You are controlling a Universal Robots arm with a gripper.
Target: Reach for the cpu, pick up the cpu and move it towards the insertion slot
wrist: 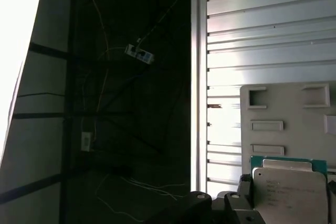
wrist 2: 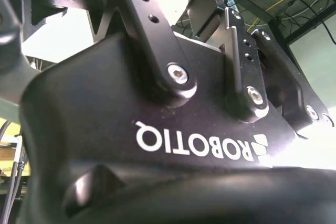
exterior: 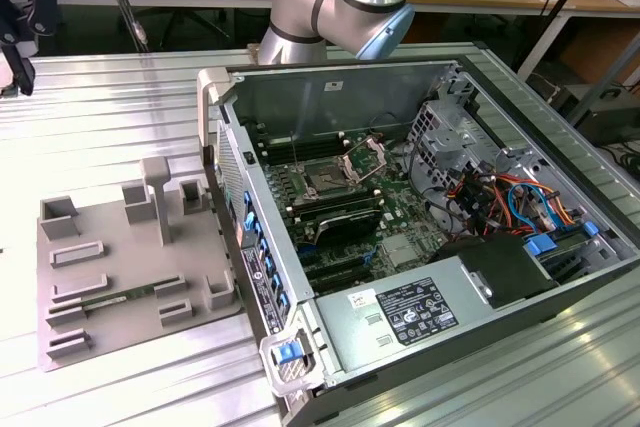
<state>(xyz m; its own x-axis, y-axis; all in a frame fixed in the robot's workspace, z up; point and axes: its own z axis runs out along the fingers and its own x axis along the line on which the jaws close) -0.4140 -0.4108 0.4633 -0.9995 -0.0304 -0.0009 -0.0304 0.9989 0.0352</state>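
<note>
The cpu is up against the gripper, which looks clamped on its edges in the first wrist view. Pick-up done, I'd judge, and the carry is in hand. The gripper hangs at the exterior view's far left, beyond the grey tray and well apart from the insertion slot, whose bracket stands open. Getting there calls for clearing the tray's post and the case wall.

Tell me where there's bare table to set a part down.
Bare ribbed table lies beyond the grey tray and in front of the computer case. Inside the case, motherboard and cables crowd everything.
</note>
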